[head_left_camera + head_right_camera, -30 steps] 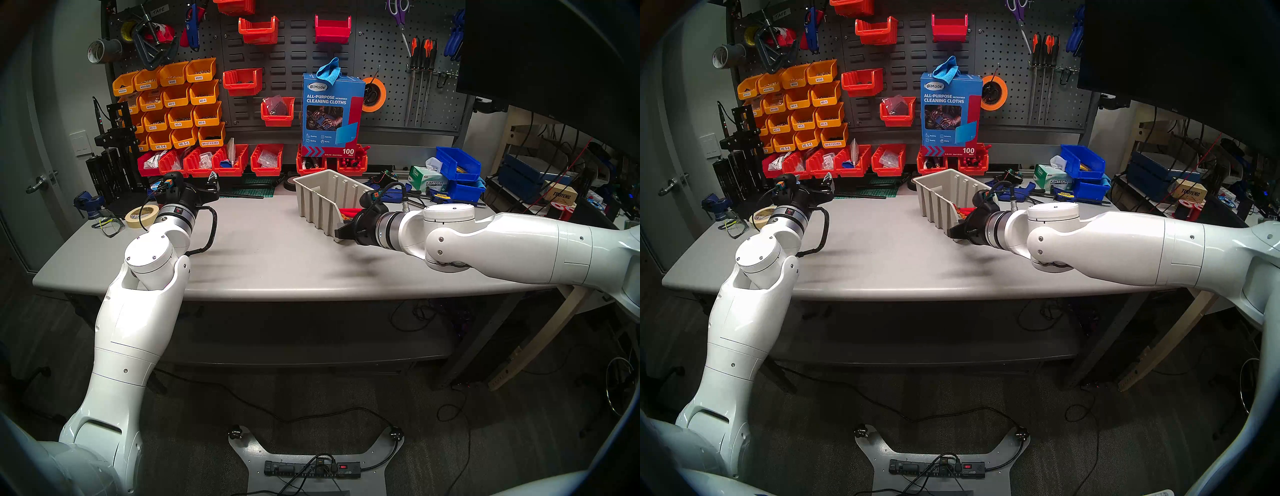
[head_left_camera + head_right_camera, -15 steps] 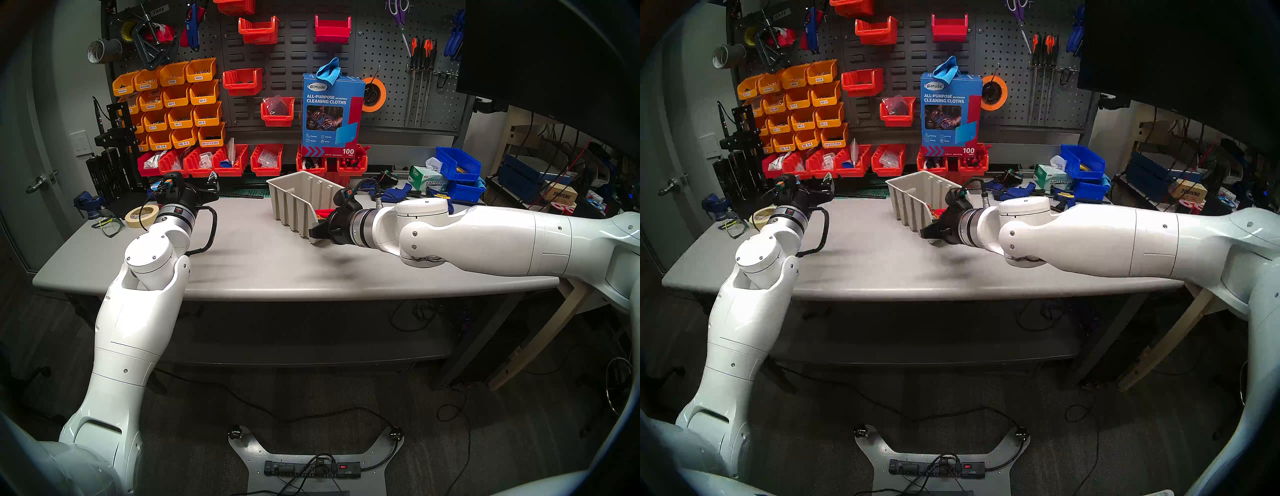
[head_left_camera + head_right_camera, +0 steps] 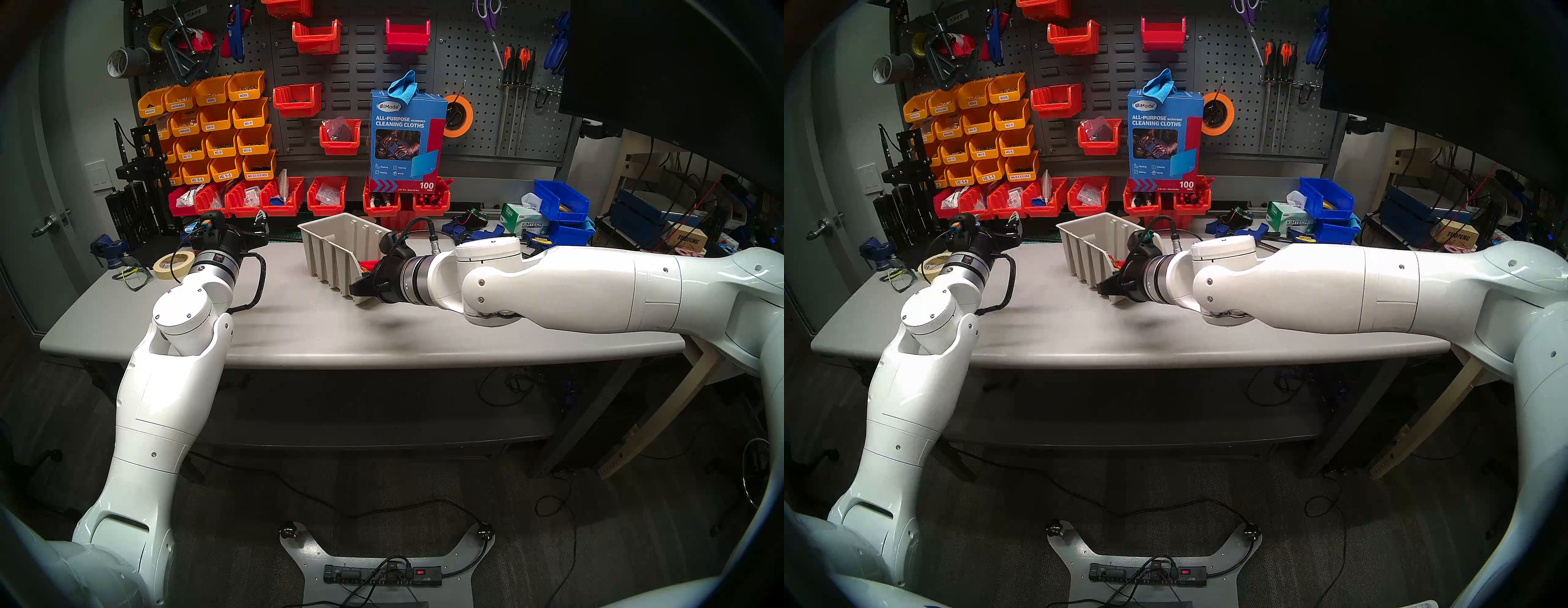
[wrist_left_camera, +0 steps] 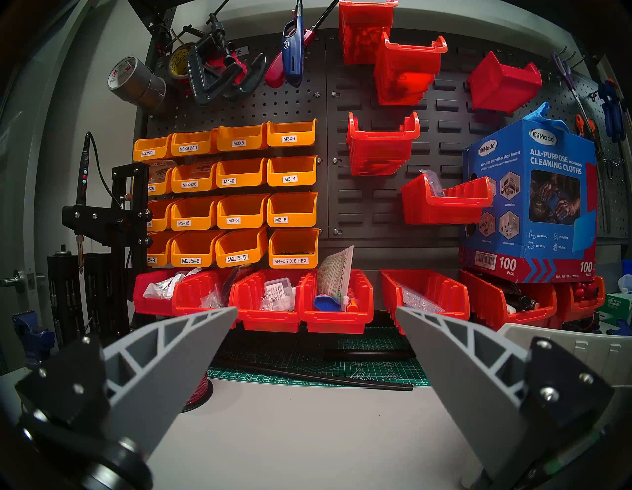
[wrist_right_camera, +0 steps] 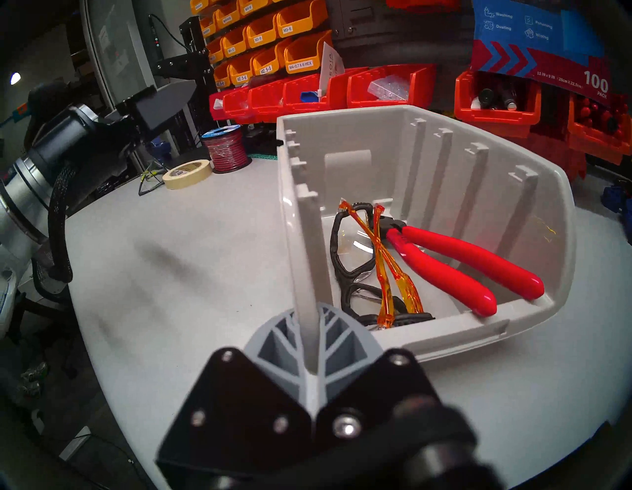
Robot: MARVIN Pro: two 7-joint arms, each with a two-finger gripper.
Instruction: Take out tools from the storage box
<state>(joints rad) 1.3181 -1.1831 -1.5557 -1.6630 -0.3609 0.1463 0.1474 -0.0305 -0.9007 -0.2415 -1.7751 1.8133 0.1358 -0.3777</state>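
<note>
One grey table [image 3: 322,335], pegboard [image 3: 466,63] behind

In the head views, the contents of the beige-grey ribbed plastic storage box [image 3: 335,250] are hidden by its wall and the right gripper [image 3: 357,290], only a red sliver being seen. In the right wrist view, the dark metal jaws of the red-handled pliers [image 5: 455,263] are partly covered by the folded clear-lens safety glasses with orange-and-black arms [image 5: 372,267].

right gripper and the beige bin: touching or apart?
Touching. In the right wrist view the right gripper is shut on the left side wall of the storage box: the wall's edge runs down between the two grey fingers, no gap.
</note>
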